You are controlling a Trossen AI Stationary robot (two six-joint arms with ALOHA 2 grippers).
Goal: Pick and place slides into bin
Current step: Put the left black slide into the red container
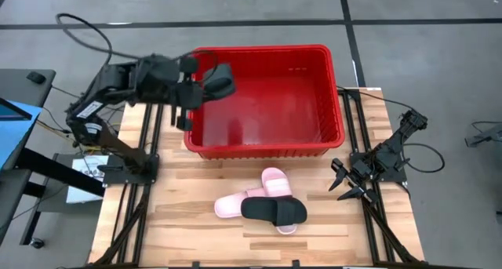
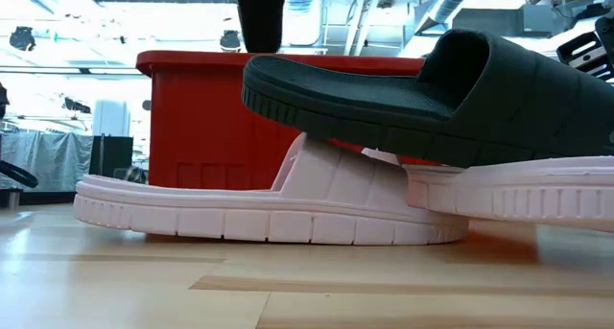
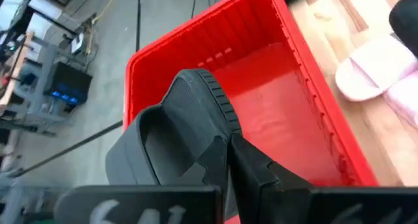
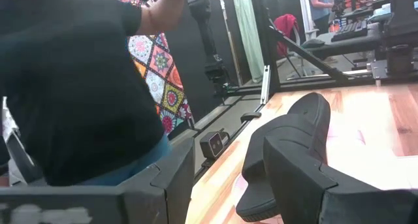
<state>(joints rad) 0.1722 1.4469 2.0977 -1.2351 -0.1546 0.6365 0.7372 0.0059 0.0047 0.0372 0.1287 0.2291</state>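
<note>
My left gripper (image 1: 198, 85) is shut on a black slide (image 1: 218, 81), held above the left rim of the red bin (image 1: 329, 96); the wrist view shows this slide (image 3: 183, 126) over the bin's floor (image 3: 274, 113). A second black slide (image 1: 274, 211) lies on top of two pale pink slides (image 1: 274, 179) (image 1: 230, 207) on the table in front of the bin. In the low view this black slide (image 2: 432, 94) rests tilted on the pink straps (image 2: 326, 171). My right gripper (image 1: 346, 183) is open and empty at the table's right side. My left gripper holds the black slide at its side, near the strap (image 3: 215, 152). One finger (image 3: 261, 175) lies against the sole's outer face; the other finger shows on the slide's opposite side. The slide is lifted clear, turned on its edge, with one end (image 3: 202, 87) sticking out past the fingers over the bin.
The bin stands at the table's far middle, and its floor shows bare. Bare wooden table (image 1: 188, 222) lies to the left of the slide pile and in front of it. A person in a dark shirt (image 4: 78, 87) stands beyond the table's front edge.
</note>
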